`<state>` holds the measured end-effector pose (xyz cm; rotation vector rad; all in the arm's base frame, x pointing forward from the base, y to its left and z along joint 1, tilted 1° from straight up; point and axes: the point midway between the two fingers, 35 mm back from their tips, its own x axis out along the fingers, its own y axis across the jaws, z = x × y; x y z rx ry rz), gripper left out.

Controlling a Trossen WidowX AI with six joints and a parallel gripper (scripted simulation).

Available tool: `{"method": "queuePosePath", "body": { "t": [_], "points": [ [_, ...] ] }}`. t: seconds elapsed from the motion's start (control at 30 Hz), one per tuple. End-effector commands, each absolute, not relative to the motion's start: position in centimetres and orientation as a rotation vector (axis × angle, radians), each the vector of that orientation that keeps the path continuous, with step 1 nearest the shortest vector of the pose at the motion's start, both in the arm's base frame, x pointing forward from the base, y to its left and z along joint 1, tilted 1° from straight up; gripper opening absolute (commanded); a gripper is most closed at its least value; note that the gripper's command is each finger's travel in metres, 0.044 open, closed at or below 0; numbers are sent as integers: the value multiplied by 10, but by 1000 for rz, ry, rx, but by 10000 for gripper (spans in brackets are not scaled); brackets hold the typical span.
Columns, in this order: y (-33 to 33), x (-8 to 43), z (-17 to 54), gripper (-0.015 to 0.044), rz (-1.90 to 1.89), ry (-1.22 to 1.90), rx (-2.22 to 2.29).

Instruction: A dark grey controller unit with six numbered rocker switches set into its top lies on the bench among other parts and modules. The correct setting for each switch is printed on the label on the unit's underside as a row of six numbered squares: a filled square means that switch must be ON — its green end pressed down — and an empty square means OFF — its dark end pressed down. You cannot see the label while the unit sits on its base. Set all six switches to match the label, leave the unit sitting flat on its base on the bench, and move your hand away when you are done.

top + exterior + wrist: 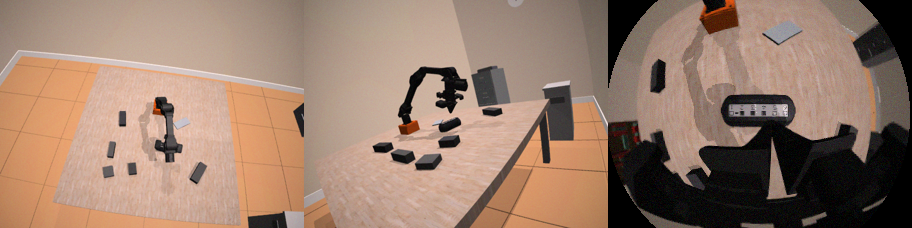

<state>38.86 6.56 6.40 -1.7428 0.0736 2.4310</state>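
The dark controller unit point(158, 146) point(449, 125) point(759, 121) lies on the bench upside down, its pale label point(758, 110) facing up. In the wrist view it lies crosswise; in the top view the arm covers most of it. On the label, square 1 looks empty, 2, 3 and 4 look filled, 5 and 6 look empty; the print is small and blurred, 6 least certain. The rocker switches are hidden underneath. My gripper point(451, 112) point(770, 123) is shut and empty, pointing down above the unit with a gap between them.
Several dark box modules stand around, including one point(132, 168) point(449, 141) near the unit and a long one point(198, 172) point(492, 111) on the other side. A pale flat plate point(181, 123) point(437, 122) point(782, 32) lies near the orange arm base point(158, 110) point(409, 127) point(720, 21).
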Motion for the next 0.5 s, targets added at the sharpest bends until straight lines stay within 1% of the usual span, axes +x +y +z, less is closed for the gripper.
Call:
{"method": "queuePosePath", "body": {
  "t": [0.0,0.07,0.17,0.47],
  "points": [
    [66,389,65,0,2431,61,-1741],
    [66,389,65,0,2431,61,-1741],
    [67,389,65,79,2404,128,-1724],
    [74,387,63,315,1929,879,-1419]
  ]
}}
